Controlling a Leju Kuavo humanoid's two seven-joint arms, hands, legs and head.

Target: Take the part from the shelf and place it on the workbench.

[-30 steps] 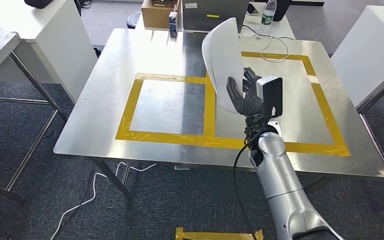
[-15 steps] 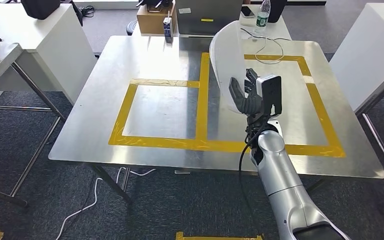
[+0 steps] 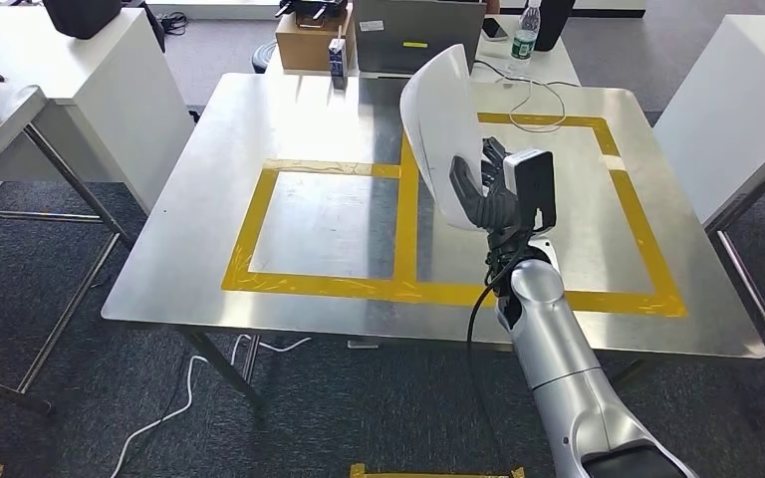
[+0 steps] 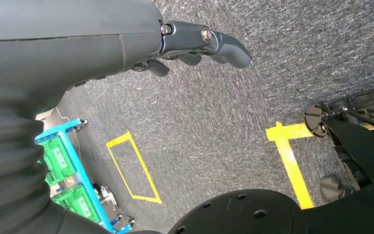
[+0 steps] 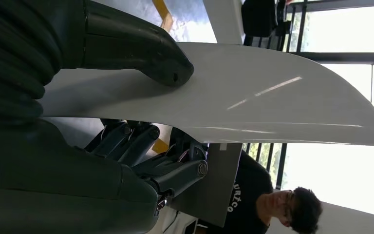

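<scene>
Gripping the part (image 3: pixel 442 124), the right hand (image 3: pixel 488 194) is held above the desk (image 3: pixel 209 229); the thumb (image 5: pixel 141 51) is pressed on one face and the dark fingers (image 5: pixel 175 170) are curled against the other. The part is a thin, smooth, glossy white shell, curved, with a rounded upper end, standing up from the hand and clear of the desk surface. The desk below the hand is brushed metal, marked with yellow tape (image 3: pixel 405 209) in two adjoining rectangles. Beyond the hand, at the far desk edge, a cardboard box (image 3: pixel 311 45), a small carton (image 3: pixel 337 60) and a plastic bottle (image 3: pixel 526 28) are seen; their labels cannot be read. The left hand (image 4: pixel 190 48) hangs over grey carpet (image 4: pixel 214 122), fingers loosely bent and grasping nothing. A person's dark shirt (image 5: pixel 246 195) carries pale lettering, only partly legible.
</scene>
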